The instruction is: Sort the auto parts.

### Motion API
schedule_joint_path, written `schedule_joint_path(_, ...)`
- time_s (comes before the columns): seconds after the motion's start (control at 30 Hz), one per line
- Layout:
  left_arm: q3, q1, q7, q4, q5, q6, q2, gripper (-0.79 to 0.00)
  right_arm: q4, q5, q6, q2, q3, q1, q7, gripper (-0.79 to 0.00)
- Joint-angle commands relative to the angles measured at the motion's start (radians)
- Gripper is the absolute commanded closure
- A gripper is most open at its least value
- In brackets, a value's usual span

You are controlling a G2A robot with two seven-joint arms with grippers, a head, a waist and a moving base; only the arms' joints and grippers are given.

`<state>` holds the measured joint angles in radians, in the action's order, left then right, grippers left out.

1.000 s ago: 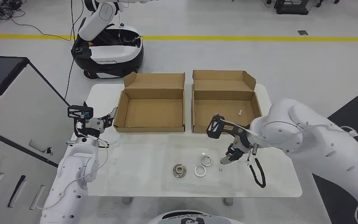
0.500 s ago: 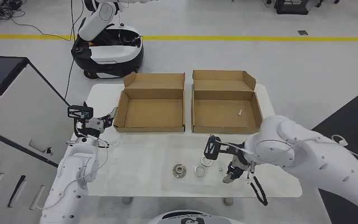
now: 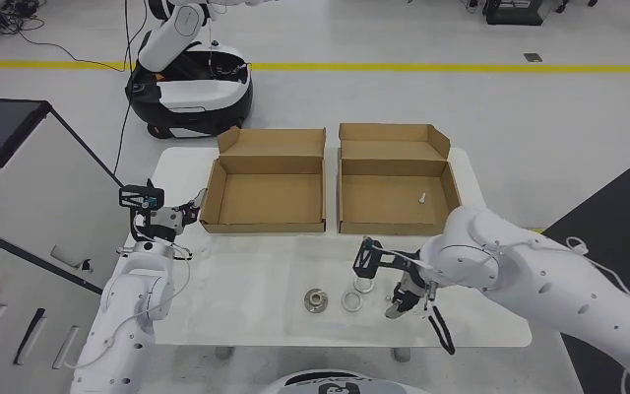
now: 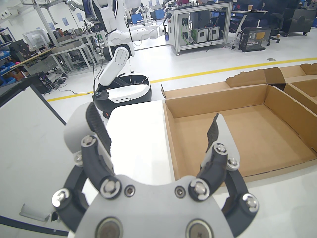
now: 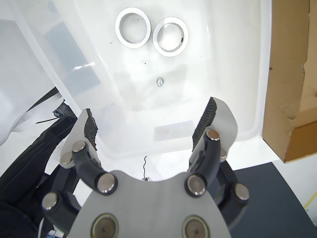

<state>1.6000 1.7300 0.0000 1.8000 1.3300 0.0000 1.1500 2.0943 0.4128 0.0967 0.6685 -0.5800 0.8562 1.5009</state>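
The right gripper [image 5: 151, 115] hung low over the front part of the table [image 3: 246, 286], its fingers spread wide with nothing between them. A small screw [image 5: 160, 82] lay on the table just ahead of the fingertips, roughly on the line midway between them. This alignment suggested that the screw was the intended pick, and the wide opening gave clearance on both sides of so small a part. Beyond the screw lay the first ring [image 5: 170, 36] and the second ring [image 5: 133, 27], flat and just beside each other, and farther on a flanged metal part [image 3: 315, 299]. All four parts rested loose on the table, apart from the boxes, so they were judged unsorted. The right box [image 3: 394, 212] stood near the right arm, behind the parts, and held a second screw [image 3: 421, 196] on its floor. That box was therefore the probable destination for fasteners. The left box [image 3: 266, 202] stood just beside it, with both lids folded back to leave the interiors accessible from above. The left gripper [image 4: 153, 127] was held at the left edge of the table, just beside the left box, fingers spread and holding nothing. This position kept it clear of the right arm's working area. The screw is small and low, so a slightly offset closure could miss it or push it aside.
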Motion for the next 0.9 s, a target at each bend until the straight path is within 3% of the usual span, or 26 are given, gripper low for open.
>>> schedule_joint_path(0.0,0.000,0.000,0.000,0.000,0.000,0.000,0.000,-0.785,-0.019,0.005,0.004,0.006,0.008,-0.003,0.004,-0.785)
schedule_joint_path(0.03,0.000,0.000,0.000,0.000,0.000,0.000,0.000,-0.785,-0.028,0.004,0.003,0.009,0.011,-0.004,0.003,-0.785)
schedule_joint_path(0.17,0.000,0.000,0.000,0.000,0.000,0.000,0.000,-0.785,-0.053,0.011,-0.001,0.022,0.023,-0.010,-0.010,-0.600)
schedule_joint_path(0.47,0.000,0.000,0.000,0.000,0.000,0.000,0.000,-0.785,-0.111,0.030,-0.026,0.060,0.070,-0.017,-0.032,-0.431)
schedule_joint_path(0.87,0.000,0.000,0.000,0.000,0.000,0.000,0.000,-0.785,-0.183,0.061,-0.049,0.095,0.108,-0.015,-0.025,-0.379)
